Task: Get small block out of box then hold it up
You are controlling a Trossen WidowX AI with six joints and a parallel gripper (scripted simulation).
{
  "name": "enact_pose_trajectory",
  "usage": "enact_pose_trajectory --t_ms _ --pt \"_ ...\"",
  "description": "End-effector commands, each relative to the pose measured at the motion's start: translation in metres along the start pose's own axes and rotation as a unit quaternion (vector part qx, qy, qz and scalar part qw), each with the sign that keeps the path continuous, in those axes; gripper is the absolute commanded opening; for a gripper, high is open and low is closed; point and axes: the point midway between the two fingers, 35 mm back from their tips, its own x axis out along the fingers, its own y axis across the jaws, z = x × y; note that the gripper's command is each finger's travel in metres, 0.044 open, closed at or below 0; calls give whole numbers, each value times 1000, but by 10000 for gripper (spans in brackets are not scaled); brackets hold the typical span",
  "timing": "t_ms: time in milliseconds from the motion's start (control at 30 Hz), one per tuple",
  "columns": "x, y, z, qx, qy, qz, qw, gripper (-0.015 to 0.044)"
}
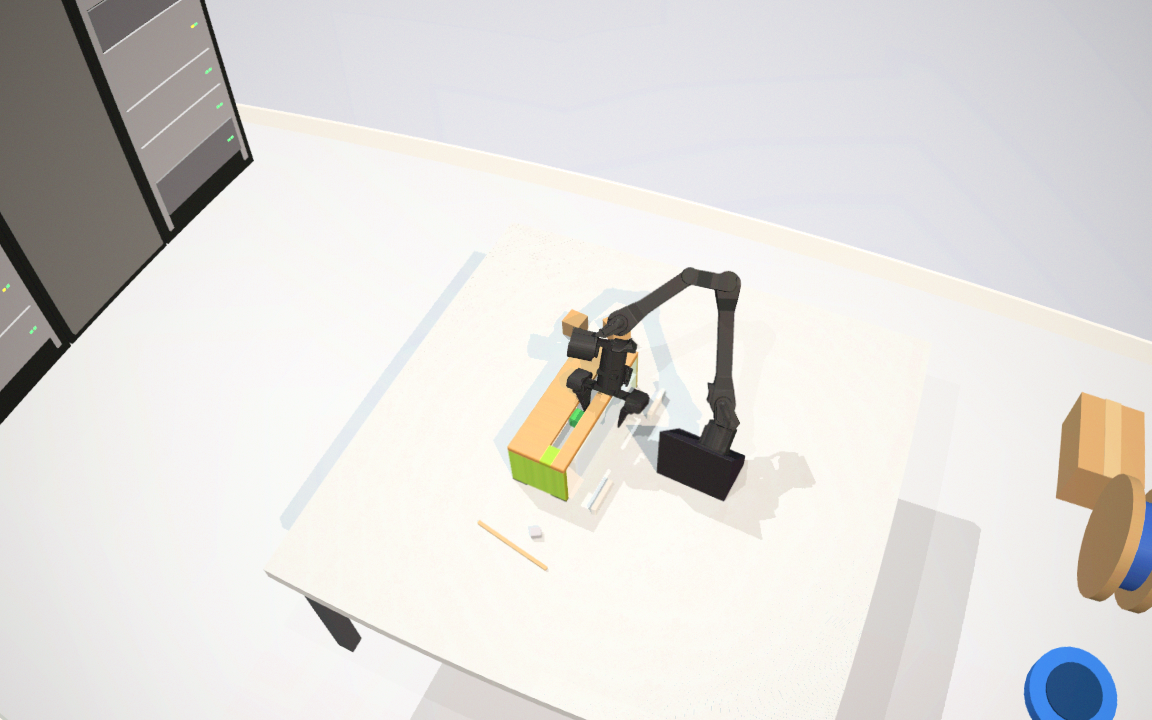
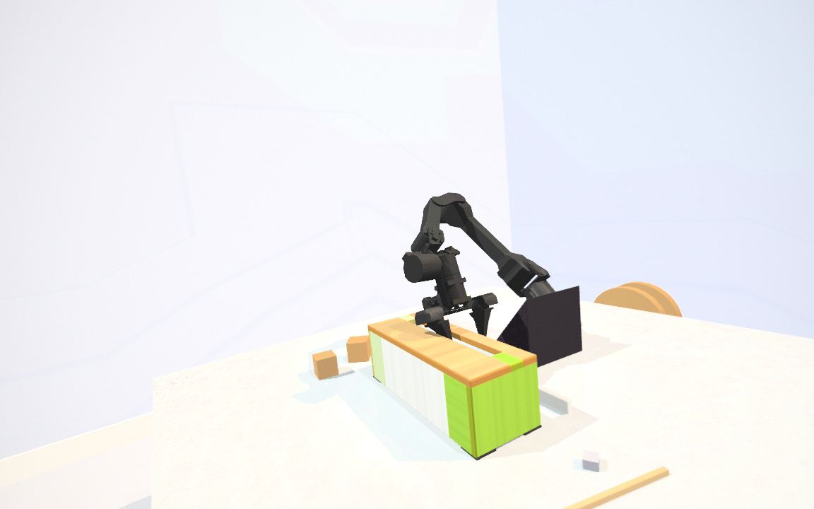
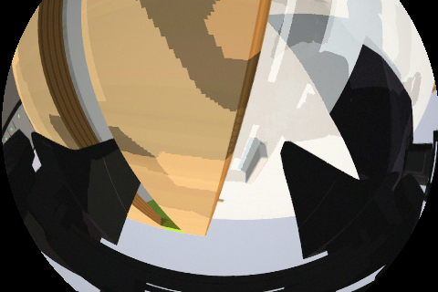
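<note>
The long box [image 1: 537, 419] [image 2: 427, 351] [image 3: 171, 61] has a wooden top with a slot along it and a lime green end [image 1: 539, 475] [image 2: 499, 405]. The small green block [image 1: 576, 416] shows through the slot, about midway along the shelf. My gripper [image 1: 607, 402] [image 2: 461, 325] [image 3: 222, 140] is open and empty, low over the box. One finger reaches down at the slot just behind the block. The other finger hangs outside the box wall on the arm's side. In the wrist view the box top fills the space between the fingers and the block is hidden.
Two tan cubes [image 2: 324, 365] [image 2: 357, 348] lie beyond the box's far end. A wooden stick [image 1: 513, 544] [image 2: 618, 488] and a small grey cube [image 1: 535, 531] [image 2: 591, 461] lie past the green end. White rails [image 1: 600, 492] lie beside the box. The arm's black base [image 1: 701, 461] stands close by.
</note>
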Motion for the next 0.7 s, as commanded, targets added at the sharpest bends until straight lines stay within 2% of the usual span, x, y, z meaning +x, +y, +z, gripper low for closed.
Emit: enact_pose_trajectory --t_ms 0,267,667 --pt "4 0 -9 1 3 -1 1000 400" --pt "10 0 -28 1 3 -1 1000 400" --pt "5 -1 -15 1 3 -1 1000 400"
